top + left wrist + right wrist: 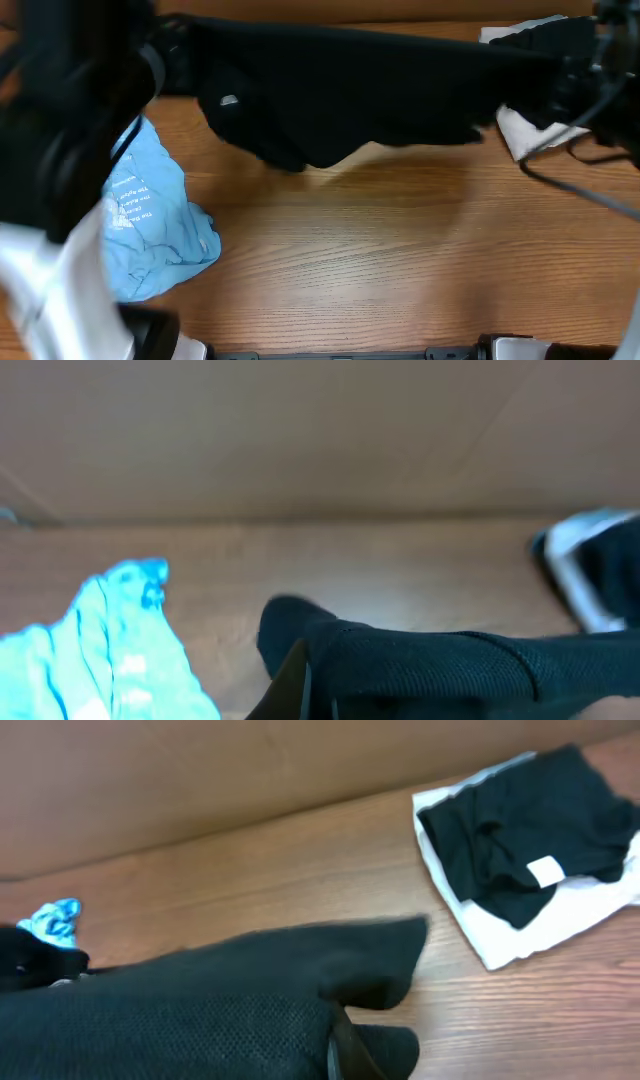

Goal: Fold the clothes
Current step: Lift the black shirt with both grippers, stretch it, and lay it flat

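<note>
Wooden table [400, 250]: one large black garment [350, 90], one light-blue T-shirt [150, 230], one stack [530, 850].

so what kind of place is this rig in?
Likely a lab test bench, not a home: a bare wooden table, a plain brown backdrop panel, and loose clothes staged for handling, a black garment and a light-blue T-shirt.

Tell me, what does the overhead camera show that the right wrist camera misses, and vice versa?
Only overhead: the black garment at its full stretched width, and most of the crumpled light-blue T-shirt with its white print. Only the right wrist: a dark garment with a small white tag lying on a white cloth; overhead, the right arm hides most of that. Both: the black garment, some blue cloth, the wooden table.
</note>
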`<state>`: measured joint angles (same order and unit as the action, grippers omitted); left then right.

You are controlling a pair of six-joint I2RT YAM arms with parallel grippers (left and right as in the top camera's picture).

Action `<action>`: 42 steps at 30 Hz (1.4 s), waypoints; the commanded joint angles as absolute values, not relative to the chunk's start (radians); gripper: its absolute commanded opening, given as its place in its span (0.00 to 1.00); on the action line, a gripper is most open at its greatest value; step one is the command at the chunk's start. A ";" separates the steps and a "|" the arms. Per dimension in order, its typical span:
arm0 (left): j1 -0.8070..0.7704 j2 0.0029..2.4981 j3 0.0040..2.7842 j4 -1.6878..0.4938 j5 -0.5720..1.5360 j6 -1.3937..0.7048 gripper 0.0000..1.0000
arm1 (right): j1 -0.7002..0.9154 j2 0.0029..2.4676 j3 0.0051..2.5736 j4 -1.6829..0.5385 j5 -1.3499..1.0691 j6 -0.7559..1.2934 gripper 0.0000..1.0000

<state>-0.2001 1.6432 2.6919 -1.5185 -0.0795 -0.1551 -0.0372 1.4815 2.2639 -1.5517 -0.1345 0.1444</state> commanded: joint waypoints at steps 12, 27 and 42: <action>-0.161 1.308 2.714 -1.526 -0.324 -0.153 0.04 | -0.068 1.261 2.473 -1.694 -0.076 0.193 0.04; -0.161 1.654 2.646 -1.659 -0.351 -0.055 0.04 | -0.068 1.369 2.157 -1.685 -0.091 0.181 0.04; -0.161 2.353 2.644 -1.460 -0.347 0.023 0.04 | -0.068 1.944 1.870 -1.245 -0.091 0.126 0.04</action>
<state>-0.1936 2.2711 2.6411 -1.4963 -0.2607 0.0002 -0.0391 1.8843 1.8759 -1.2835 -0.1589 0.1333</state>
